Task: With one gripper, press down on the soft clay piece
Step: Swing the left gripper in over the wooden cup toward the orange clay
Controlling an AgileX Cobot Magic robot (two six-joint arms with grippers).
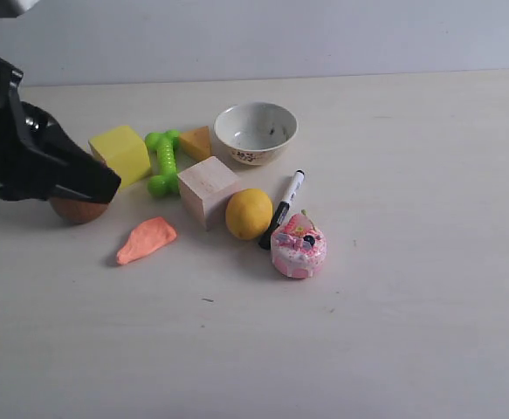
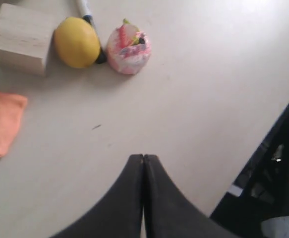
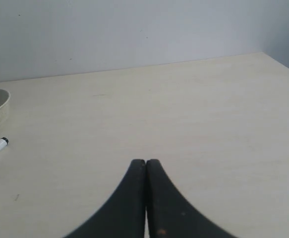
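Note:
The soft clay piece (image 1: 147, 240) lies flat on the table, a salmon-orange teardrop in front of the wooden cube (image 1: 207, 190). In the left wrist view the clay (image 2: 3, 121) sits at the frame's edge. My left gripper (image 1: 110, 186) hangs above the table at the left, up and to the left of the clay, not touching it. Its jaws (image 2: 143, 157) are shut with nothing between them. My right gripper (image 3: 145, 161) is shut and empty over bare table; it does not show in the exterior view.
Behind the clay stand a yellow block (image 1: 121, 154), a green dumbbell toy (image 1: 163, 162), an orange wedge (image 1: 196, 142) and a bowl (image 1: 255, 132). A lemon (image 1: 249, 214), a marker (image 1: 282, 208) and a pink toy cake (image 1: 299, 246) lie to the right. A brown ball (image 1: 78, 209) sits under my left arm.

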